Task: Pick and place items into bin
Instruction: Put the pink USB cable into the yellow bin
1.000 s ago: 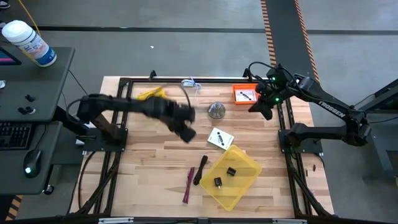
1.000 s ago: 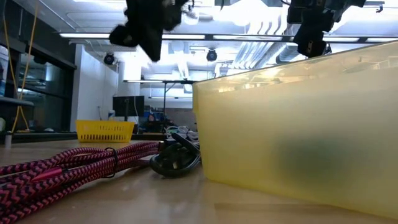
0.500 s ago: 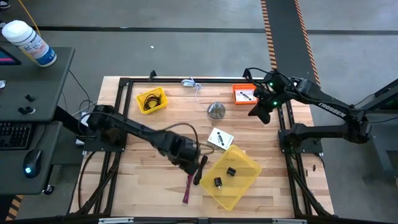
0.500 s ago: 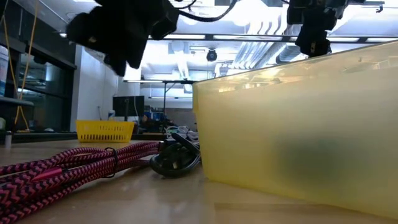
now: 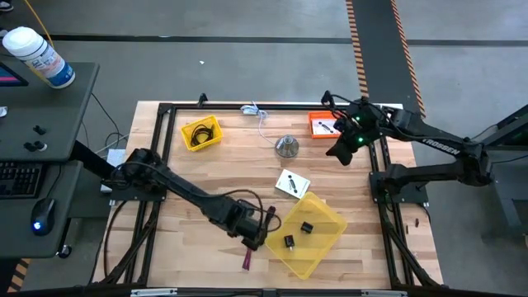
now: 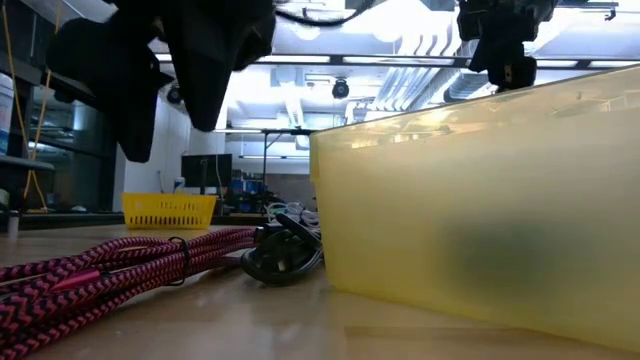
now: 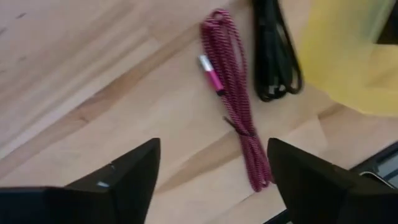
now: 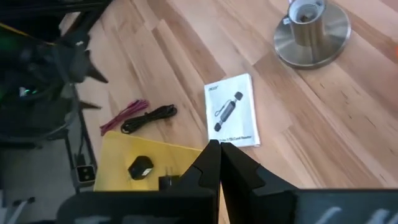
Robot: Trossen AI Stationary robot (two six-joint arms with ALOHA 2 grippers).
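A maroon braided cable bundle [image 7: 233,93] lies flat on the wooden table beside a folded black cable [image 7: 277,56], just left of the yellow bin [image 5: 318,216]. My left gripper [image 5: 254,236] hangs open above the maroon bundle, clear of it [image 6: 165,90]. Two small black cubes [image 5: 306,226] lie in the bin. A white card [image 5: 291,183] lies flat on the table at the bin's far side. My right gripper [image 5: 340,151] is shut and hovers at the far right, holding nothing [image 8: 219,155].
A silver dome [image 5: 286,146] stands at the far centre. An orange tray [image 5: 324,125] holding a white card and a small yellow basket [image 5: 200,132] with a black cable sit at the far edge. A white-blue cord [image 5: 254,110] lies there too.
My left gripper has swept from the table's middle toward the near edge and the yellow bin, dropping lower over the maroon bundle, and it has opened. Nothing on the table has moved.
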